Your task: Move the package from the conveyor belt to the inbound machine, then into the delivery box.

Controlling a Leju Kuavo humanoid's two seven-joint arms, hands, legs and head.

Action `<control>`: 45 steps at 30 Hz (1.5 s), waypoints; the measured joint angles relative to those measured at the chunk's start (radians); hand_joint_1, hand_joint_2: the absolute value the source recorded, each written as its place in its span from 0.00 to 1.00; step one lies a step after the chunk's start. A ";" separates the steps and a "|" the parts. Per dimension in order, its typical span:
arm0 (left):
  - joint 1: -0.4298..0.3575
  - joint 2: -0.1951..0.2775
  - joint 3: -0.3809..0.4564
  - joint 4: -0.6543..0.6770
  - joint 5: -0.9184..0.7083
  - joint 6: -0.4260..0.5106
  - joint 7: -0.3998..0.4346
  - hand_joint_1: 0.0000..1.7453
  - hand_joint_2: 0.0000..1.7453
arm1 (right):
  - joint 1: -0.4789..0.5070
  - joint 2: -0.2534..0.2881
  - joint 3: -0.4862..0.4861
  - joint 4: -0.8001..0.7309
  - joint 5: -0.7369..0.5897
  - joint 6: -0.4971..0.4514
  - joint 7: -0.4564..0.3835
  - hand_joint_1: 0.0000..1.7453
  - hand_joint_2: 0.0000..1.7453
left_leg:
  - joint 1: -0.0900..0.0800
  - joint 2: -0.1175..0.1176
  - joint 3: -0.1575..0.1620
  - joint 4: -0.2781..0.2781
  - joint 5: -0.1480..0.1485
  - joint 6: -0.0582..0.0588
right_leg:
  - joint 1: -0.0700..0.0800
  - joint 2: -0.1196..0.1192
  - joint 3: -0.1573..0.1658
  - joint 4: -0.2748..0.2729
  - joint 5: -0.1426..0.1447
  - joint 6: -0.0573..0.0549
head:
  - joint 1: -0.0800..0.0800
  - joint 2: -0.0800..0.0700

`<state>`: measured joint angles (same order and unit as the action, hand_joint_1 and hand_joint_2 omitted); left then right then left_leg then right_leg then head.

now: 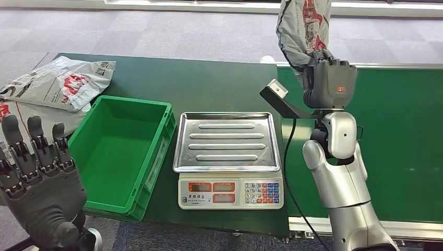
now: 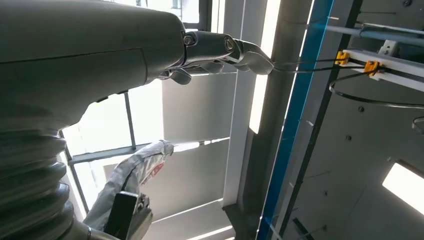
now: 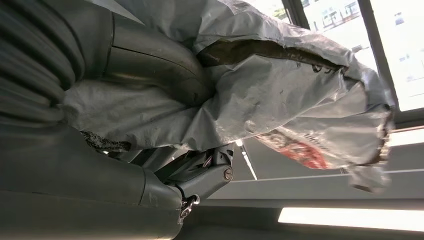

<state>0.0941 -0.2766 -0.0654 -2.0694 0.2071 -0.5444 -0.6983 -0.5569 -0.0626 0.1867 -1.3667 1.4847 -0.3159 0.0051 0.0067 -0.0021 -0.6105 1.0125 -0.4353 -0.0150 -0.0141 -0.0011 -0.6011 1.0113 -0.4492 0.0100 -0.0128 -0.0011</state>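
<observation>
My right hand (image 1: 328, 78) is raised above the far edge of the green conveyor belt (image 1: 402, 136) and grips a grey plastic package (image 1: 303, 29) with red print, which stands up out of the fist. The right wrist view has the same crumpled package (image 3: 280, 95) wrapped around by my right hand (image 3: 150, 70). The package (image 2: 131, 185) also appears in the left wrist view, below my left hand (image 2: 220, 50). My left hand (image 1: 36, 178) is held up at the lower left, fingers apart and holding nothing. The scale with its steel tray (image 1: 227, 141) and the green box (image 1: 123, 154) both stand empty.
Several more grey packages (image 1: 57, 83) lie at the table's far left, beyond the green box. The scale's keypad and display (image 1: 232, 193) face the front edge. A black cable (image 1: 288, 172) hangs between the scale and my right arm.
</observation>
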 joint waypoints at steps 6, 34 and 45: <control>-0.011 0.000 0.006 0.027 0.001 -0.027 0.000 0.00 1.00 | -0.032 0.069 0.067 0.073 -0.122 0.097 -0.221 1.00 1.00 | 0.000 0.003 0.000 0.000 -0.001 0.000 | 0.000 0.004 0.000 0.000 0.000 0.000 | 0.000 0.000; -0.026 0.002 0.023 0.068 -0.010 -0.015 -0.001 0.00 1.00 | -0.042 0.261 0.435 0.501 -0.334 0.146 -0.363 0.75 1.00 | 0.002 0.003 0.000 0.000 -0.001 -0.002 | 0.004 0.003 -0.001 0.000 -0.001 -0.003 | 0.000 0.000; -0.019 0.002 0.043 0.053 -0.011 0.001 -0.002 0.00 1.00 | -0.065 0.262 0.443 0.500 -0.340 0.066 -0.261 0.00 0.00 | 0.002 0.003 0.000 0.000 -0.001 -0.002 | 0.004 0.003 -0.001 0.000 0.000 -0.003 | 0.000 0.000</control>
<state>0.0747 -0.2750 -0.0220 -2.0163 0.1960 -0.5429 -0.7001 -0.6222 0.1989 0.6300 -0.8670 1.1450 -0.2498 -0.2562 0.0087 0.0006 -0.6108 1.0126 -0.4361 -0.0174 -0.0104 0.0019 -0.6020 1.0113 -0.4497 0.0068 -0.0130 -0.0011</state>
